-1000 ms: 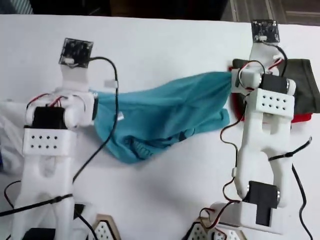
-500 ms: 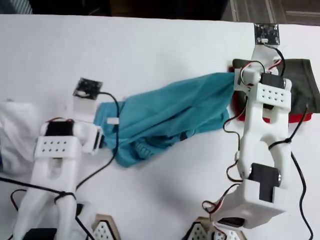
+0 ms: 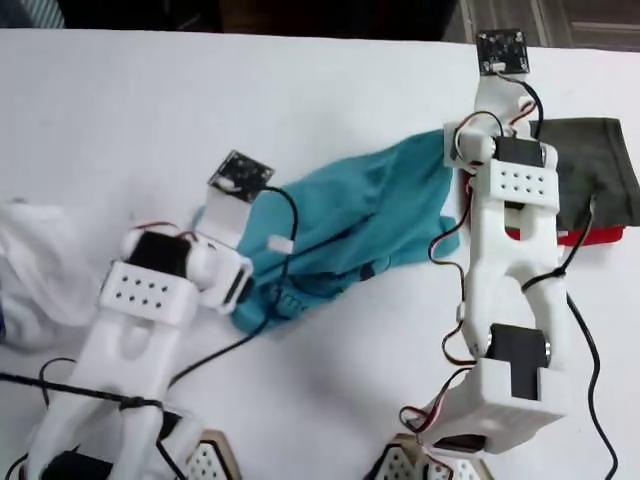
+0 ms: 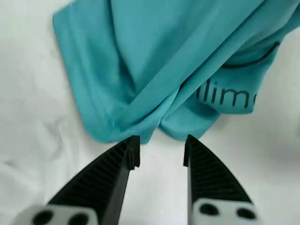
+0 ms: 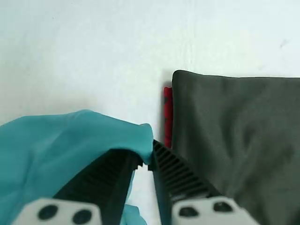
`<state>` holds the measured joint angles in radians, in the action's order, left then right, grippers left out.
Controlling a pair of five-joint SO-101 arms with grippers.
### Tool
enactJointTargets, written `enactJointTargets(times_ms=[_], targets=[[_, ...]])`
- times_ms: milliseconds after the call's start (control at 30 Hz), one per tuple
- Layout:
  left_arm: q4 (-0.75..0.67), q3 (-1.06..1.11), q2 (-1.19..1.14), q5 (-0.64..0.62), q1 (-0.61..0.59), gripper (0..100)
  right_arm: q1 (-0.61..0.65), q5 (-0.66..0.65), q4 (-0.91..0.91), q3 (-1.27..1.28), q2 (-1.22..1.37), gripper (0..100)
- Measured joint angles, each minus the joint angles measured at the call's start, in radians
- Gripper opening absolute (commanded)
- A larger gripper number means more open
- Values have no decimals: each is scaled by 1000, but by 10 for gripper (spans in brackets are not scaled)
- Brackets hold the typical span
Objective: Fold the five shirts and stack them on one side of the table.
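**Workpiece.** The teal shirt (image 3: 350, 225) is laid crumpled across the middle of the white table (image 3: 300, 90), stretched between the 2 arms. In the left wrist view, the teal shirt (image 4: 154, 61) is seen gathered into several overlapping folds, with dark print on 1 lower fold. The end of the cloth nearest the right arm (image 3: 510, 260) is raised off the table.

**Left gripper.** The left gripper (image 4: 161, 150) is positioned just beside the bunched edge of the shirt. Its fingers (image 4: 117, 164) are spread apart, and bare table is visible between them. The fingertips are close to the cloth, but contact cannot be confirmed. In the high view, the left arm (image 3: 150, 290) is located at the near-left end of the shirt.

**Right gripper.** The right gripper (image 5: 147, 159) is pressed almost together on an edge of the teal shirt (image 5: 56, 140). The cloth is pinched between the fingers (image 5: 173, 173) and is draped over 1 of them.

**Stack.** A folded dark shirt (image 3: 595, 170) is placed at the right side of the table, on top of a red shirt (image 3: 590, 236) whose edge protrudes underneath. In the right wrist view, the dark shirt (image 5: 234, 140) and the red edge (image 5: 167, 108) are located just beside the pinched corner.

**Other items.** A loose white shirt (image 3: 35, 270) is heaped at the left edge of the table, well apart from the stack.
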<state>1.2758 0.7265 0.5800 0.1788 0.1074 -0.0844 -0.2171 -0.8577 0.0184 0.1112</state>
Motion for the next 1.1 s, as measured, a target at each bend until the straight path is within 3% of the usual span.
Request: enactJointTargets(times_ms=[167, 400, 533, 833, 1100], targets=[[-176, 144, 0, 2, -14, 177, 0, 0, 0, 0, 0, 20], [-376, 233, 0, 2, -158, 177, 0, 0, 0, 0, 0, 20], [-407, 233, 0, 2, -222, 177, 0, 0, 0, 0, 0, 20], [-453, 233, 0, 2, -235, 176, 0, 0, 0, 0, 0, 20], [-675, 233, 0, 2, -319, 176, 0, 0, 0, 0, 0, 20]])
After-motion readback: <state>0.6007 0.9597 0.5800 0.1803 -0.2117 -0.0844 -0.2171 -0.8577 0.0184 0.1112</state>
